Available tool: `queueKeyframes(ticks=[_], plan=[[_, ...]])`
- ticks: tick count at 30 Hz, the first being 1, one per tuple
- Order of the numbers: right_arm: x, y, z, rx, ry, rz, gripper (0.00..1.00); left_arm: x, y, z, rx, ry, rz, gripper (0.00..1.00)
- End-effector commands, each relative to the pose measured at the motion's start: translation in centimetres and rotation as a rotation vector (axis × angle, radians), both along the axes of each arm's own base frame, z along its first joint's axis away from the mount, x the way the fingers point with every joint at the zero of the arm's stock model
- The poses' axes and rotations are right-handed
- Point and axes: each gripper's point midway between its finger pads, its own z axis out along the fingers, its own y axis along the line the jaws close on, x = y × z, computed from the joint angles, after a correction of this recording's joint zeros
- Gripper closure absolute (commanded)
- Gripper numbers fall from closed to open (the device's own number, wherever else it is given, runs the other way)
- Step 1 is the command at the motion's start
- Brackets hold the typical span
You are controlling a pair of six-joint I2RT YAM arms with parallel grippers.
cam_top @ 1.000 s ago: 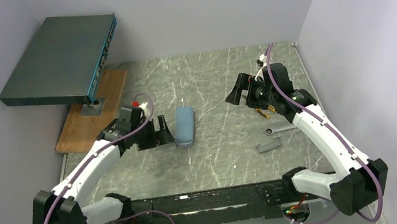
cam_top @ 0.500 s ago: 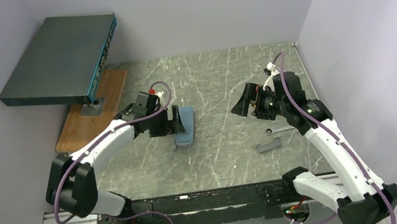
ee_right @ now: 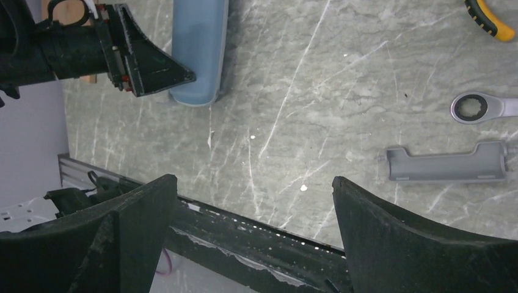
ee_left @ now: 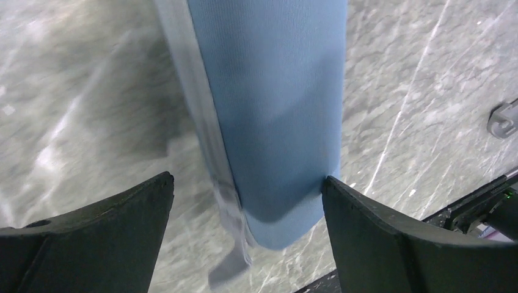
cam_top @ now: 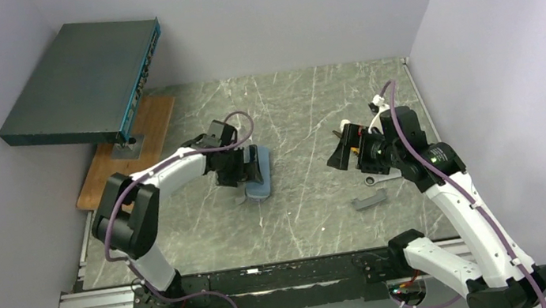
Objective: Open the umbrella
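1. Closest in, a grey plastic bracket (ee_right: 449,165) lies flat on the worktop (cam_top: 302,214), with a ring wrench (ee_right: 482,108) just beyond it.
2. The right gripper (ee_right: 253,183) hovers above bare stone beside those two, jaws spread wide with nothing between them, well apart from the umbrella.
3. Mid-worktop lies the umbrella (ee_left: 269,110), a folded slate-blue oblong, flat, its length running near to far.
4. The left gripper (ee_left: 245,183) is down over the umbrella's near end. Its jaws are wide and straddle it, one fingertip (ee_left: 342,195) touching the fabric edge, the other standing off across a gap.
5. Far left, a wooden board (cam_top: 126,153) lies below a tilted dark teal box (cam_top: 81,83).
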Motion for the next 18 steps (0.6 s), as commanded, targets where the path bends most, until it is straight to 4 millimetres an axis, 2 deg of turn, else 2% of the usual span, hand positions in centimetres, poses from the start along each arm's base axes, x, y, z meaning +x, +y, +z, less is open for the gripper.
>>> queueKeyframes(ticks=[1,5,9,15,18], plan=[[-0.2,-0.5,0.6,-0.027,-0.012,0.003,0.00,0.7,-1.4,-2.4,0.079,-0.004,-0.034,0.07],[0.2,-0.5,0.6,-0.048,-0.009,0.014,0.00,-0.3,-2.3,-3.9,0.094,0.033,-0.047,0.13],[0.4,-0.4,0.4,-0.059,-0.002,0.030,0.00,-0.7,-2.5,-3.8,0.099,0.035,-0.062,0.19],[0.5,-0.1,0.0,-0.054,0.010,0.045,0.00,-0.7,-3.1,-0.8,0.072,-0.010,-0.124,0.34],[0.9,0.1,0.5,-0.039,-0.008,0.040,0.00,-0.3,-4.0,2.1,0.019,-0.053,-0.153,0.49]])
